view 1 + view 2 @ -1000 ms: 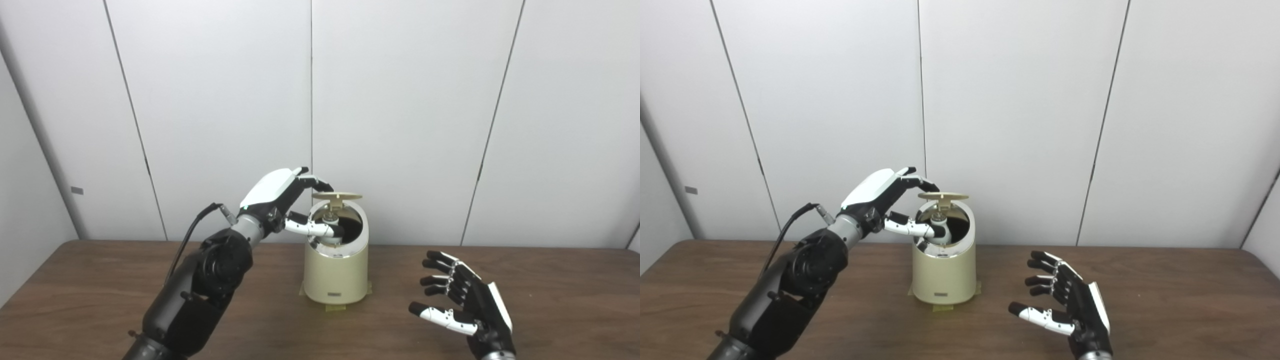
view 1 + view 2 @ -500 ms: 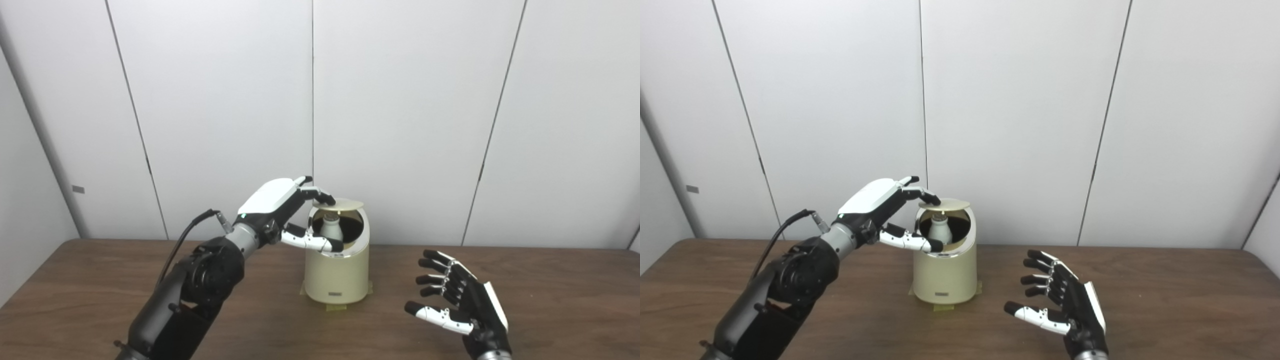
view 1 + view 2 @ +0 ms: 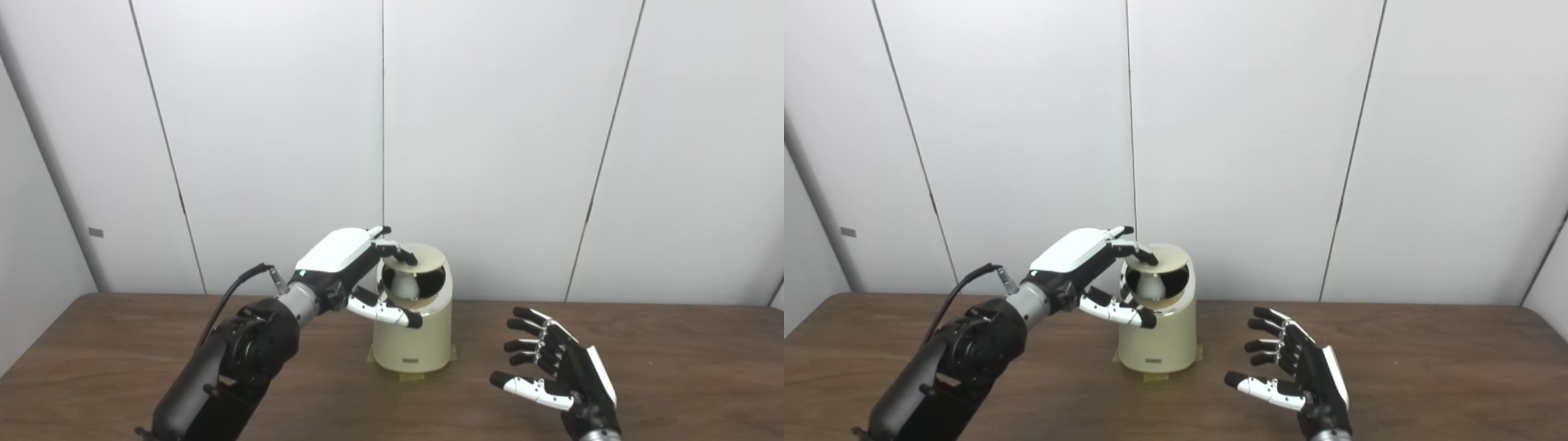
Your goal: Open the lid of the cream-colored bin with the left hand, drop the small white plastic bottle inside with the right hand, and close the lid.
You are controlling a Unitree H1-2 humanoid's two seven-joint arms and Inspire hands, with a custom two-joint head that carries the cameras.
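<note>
Lid of the cream-colored bin, shown tilting down toward its seat: a second ago it stood nearly level above the rim, and it now slopes over the rear of the opening, leaving only the front part of the mouth uncovered. Left hand has come down with it, fingertips resting on the lid's near edge and thumb lying along the bin's front rim; the fingers press rather than clasp, so the hand grips nothing. Small white plastic bottle stands inside the bin, its top visible through the remaining gap. Right hand hovers over the table, to the right of the bin and apart from it, fingers spread and empty, slightly nearer the bin than before. Judged from this arrangement, the drop is complete and the closing step is under way; the lid is not yet flush.
</note>
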